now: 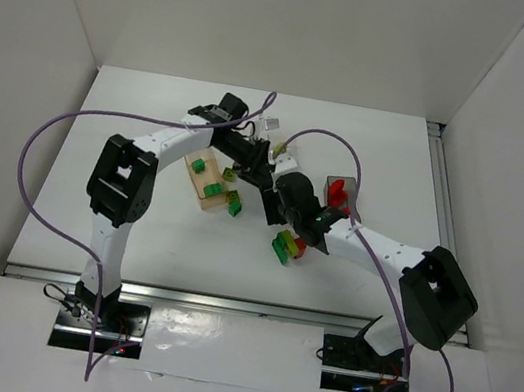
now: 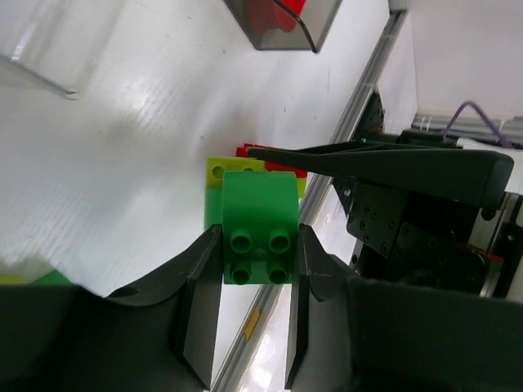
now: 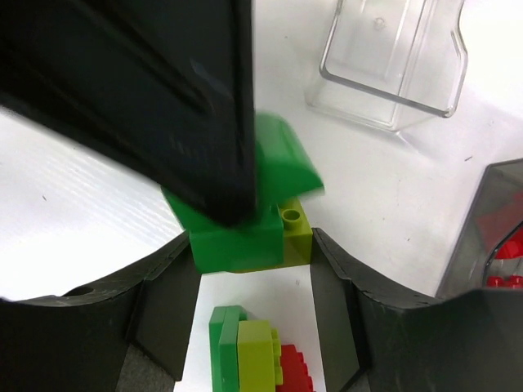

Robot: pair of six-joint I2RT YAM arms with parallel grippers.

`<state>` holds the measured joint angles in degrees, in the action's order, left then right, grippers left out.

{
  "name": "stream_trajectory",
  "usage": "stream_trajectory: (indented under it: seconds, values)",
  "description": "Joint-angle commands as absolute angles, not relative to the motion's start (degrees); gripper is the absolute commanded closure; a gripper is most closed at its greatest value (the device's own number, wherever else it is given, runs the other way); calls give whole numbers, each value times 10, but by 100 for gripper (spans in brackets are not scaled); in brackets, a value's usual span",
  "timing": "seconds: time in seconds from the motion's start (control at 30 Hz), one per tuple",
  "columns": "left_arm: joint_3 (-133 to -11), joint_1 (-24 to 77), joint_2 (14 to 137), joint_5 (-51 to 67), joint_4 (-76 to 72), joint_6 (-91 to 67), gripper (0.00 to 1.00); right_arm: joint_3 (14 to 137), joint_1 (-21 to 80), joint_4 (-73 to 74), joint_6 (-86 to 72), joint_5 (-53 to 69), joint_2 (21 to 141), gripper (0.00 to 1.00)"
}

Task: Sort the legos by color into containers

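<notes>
My left gripper (image 1: 250, 164) is shut on a green lego with a curved top (image 2: 260, 220), held above the table's middle. My right gripper (image 1: 270, 189) meets it from the right and is shut on a green and lime lego pair (image 3: 245, 238) joined to that curved lego (image 3: 282, 159). A green, lime and red lego stack (image 1: 286, 247) lies on the table below (image 3: 249, 351). The peach-orange tray (image 1: 199, 195) holds two green legos. The clear tray (image 1: 270, 128) stands behind and holds a lime lego. The grey tray (image 1: 341, 190) holds red legos (image 3: 502, 245).
A green lego (image 1: 235, 208) and a lime one (image 1: 232, 176) lie just right of the peach tray. A metal rail (image 1: 444, 203) runs along the table's right edge. White walls enclose the table on three sides.
</notes>
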<state>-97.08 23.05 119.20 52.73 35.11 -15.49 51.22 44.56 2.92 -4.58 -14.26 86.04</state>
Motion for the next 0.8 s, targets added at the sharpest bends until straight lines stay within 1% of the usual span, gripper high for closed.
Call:
stream_trajectory:
  seconds: [0.0,0.2,0.3,0.37,0.4,0.43,0.5,0.53,0.67,0.77]
  values:
    - [-961,199,1199,497,325,-184,100,509,453,-25,-66,-166,832,74]
    - [-929,182,1167,469,297,-211,100,479,453,-17,-88,-171,816,75]
    - [-922,171,1146,439,297,-218,100,473,453,-17,-99,-186,810,75]
    - [-907,163,1124,395,297,-230,100,473,453,-11,-105,-202,810,75]
    - [-902,155,1115,371,297,-239,100,473,453,-4,-112,-207,810,75]
    - [-902,149,1105,298,314,-247,100,479,453,2,-112,-207,810,75]
    - [-886,149,1086,192,333,-259,100,485,453,11,-118,-217,810,75]
    - [-876,149,1065,109,333,-267,100,485,453,18,-118,-217,810,75]
    - [-835,149,1023,12,339,-320,100,492,453,23,-118,-217,810,75]
    - [-816,155,1011,-30,339,-331,100,498,453,29,-118,-217,816,75]
